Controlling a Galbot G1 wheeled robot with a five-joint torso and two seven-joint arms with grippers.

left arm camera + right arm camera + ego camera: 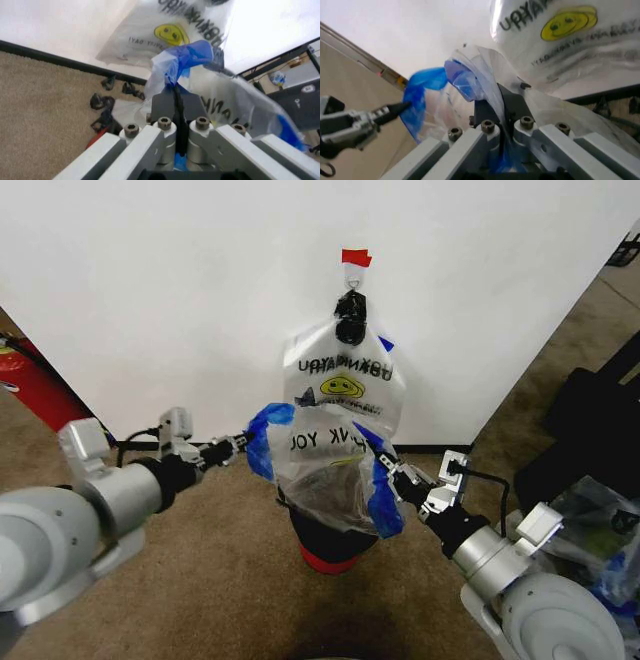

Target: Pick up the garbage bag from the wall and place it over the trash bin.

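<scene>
The garbage bag (322, 455), thin clear plastic with blue handles and black lettering, is stretched between my two grippers in front of the wall (180, 290). My left gripper (245, 444) is shut on one blue handle (186, 56). My right gripper (392, 473) is shut on the other handle (384, 498). The bag's lower part hangs against the top of the trash bin (335, 542), a black bin with a red base. Whether the bag surrounds the rim I cannot tell. In the right wrist view, plastic is pinched in my right gripper (500, 101), with the left gripper (395, 108) farther off.
A whitish smiley-face bag (345, 380) hangs from a hook (352, 276) under red tape (355, 257). A red fire extinguisher (30, 385) stands at the left. Stuffed bags (600, 545) and a black object (590, 430) crowd the right. Tan carpet lies in front.
</scene>
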